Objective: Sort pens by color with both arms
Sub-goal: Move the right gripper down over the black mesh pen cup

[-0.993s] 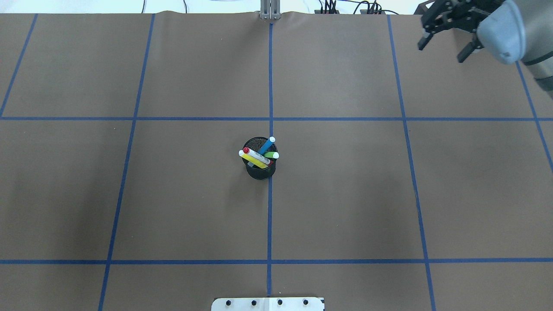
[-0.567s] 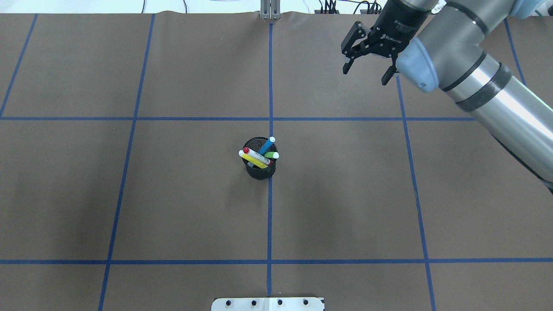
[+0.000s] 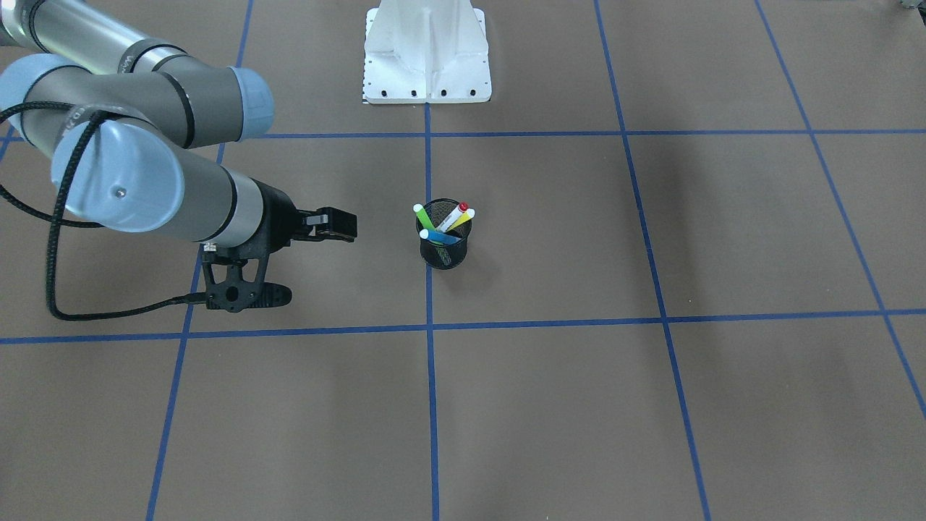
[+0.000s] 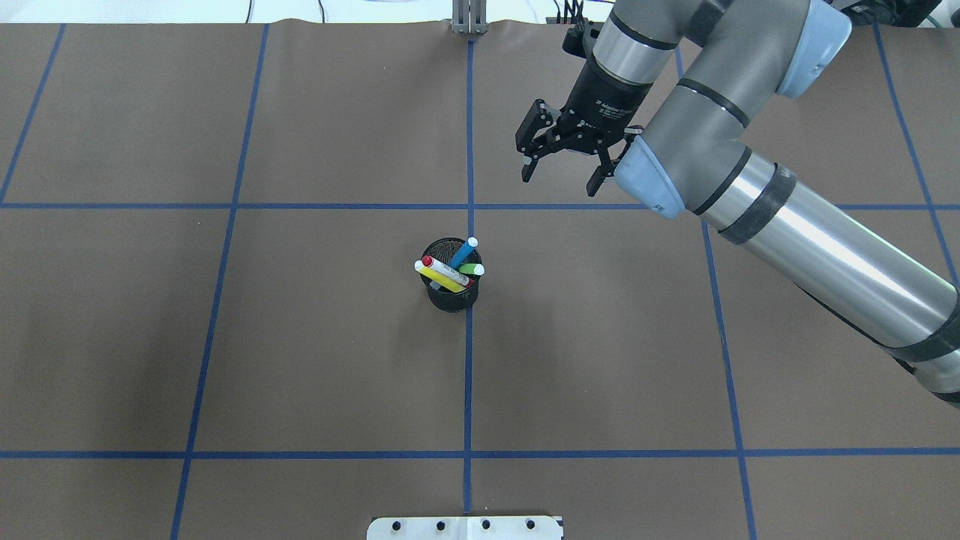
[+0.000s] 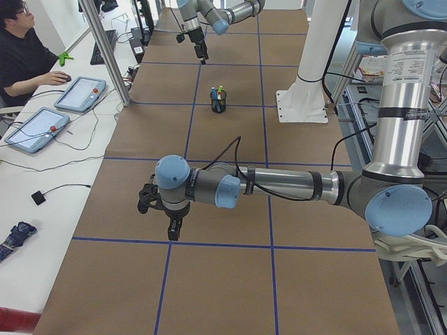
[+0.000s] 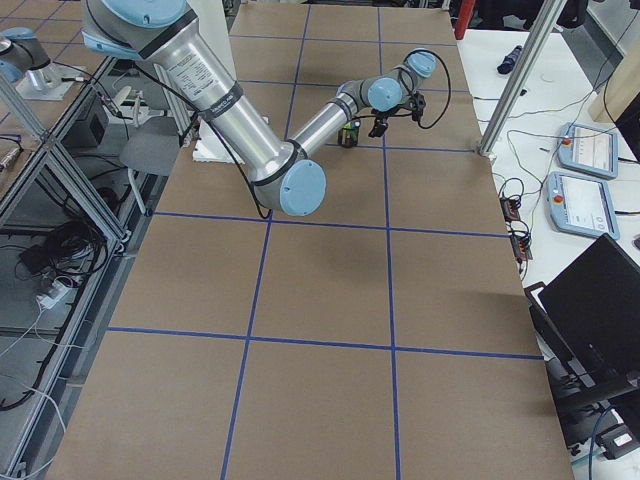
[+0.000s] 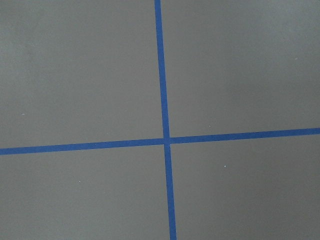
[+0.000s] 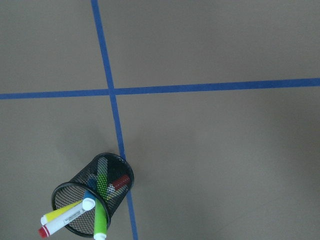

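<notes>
Right gripper (image 4: 559, 182), jaws spread and empty, hangs beyond and to the right of the mesh cup (image 4: 453, 297) where all four pens (image 4: 448, 273) lean caps-up, much nearer than the left arm (image 5: 279, 183).

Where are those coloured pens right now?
In the overhead view, all four pens stand in the black mesh cup at the table's middle, on the central blue tape line. The right gripper hovers open, beyond it and to its right.
</notes>
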`<action>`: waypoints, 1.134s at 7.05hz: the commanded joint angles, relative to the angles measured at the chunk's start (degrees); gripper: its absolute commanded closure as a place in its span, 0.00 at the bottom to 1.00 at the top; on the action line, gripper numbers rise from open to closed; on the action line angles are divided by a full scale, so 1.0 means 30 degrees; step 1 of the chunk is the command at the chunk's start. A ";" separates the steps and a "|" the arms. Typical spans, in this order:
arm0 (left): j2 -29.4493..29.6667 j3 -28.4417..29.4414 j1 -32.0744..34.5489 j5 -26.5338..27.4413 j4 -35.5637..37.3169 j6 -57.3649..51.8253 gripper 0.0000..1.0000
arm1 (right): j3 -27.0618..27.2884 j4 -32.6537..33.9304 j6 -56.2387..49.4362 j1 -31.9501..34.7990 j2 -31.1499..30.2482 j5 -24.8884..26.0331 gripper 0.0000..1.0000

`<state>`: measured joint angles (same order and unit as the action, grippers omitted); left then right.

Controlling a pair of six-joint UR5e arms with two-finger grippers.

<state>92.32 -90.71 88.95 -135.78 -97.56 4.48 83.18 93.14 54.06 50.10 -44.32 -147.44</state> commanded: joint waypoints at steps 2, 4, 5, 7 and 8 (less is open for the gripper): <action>-0.0010 0.0002 0.0000 -0.0002 0.0000 0.0002 0.00 | -0.2088 -0.3094 0.1988 -0.1316 0.1030 0.1239 0.01; -0.0010 -0.0027 0.0000 -0.0002 0.0000 0.0031 0.00 | -0.2207 -0.3680 0.1990 -0.1905 0.1002 0.1628 0.02; -0.0010 -0.0027 0.0000 -0.0002 0.0000 0.0031 0.00 | -0.2353 -0.4118 0.1990 -0.2226 0.1003 0.1657 0.04; 0.0019 -0.0027 -0.0001 -0.0002 0.0030 0.0031 0.00 | -0.2822 -0.4971 0.2019 -0.2637 0.1032 0.1860 0.05; 0.0019 -0.0027 0.0000 -0.0002 0.0030 0.0031 0.00 | -0.2823 -0.5030 0.2019 -0.2842 0.1032 0.2268 0.08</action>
<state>92.36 -90.79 88.92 -135.79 -97.48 4.57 74.91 78.57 60.09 42.36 -41.26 -141.80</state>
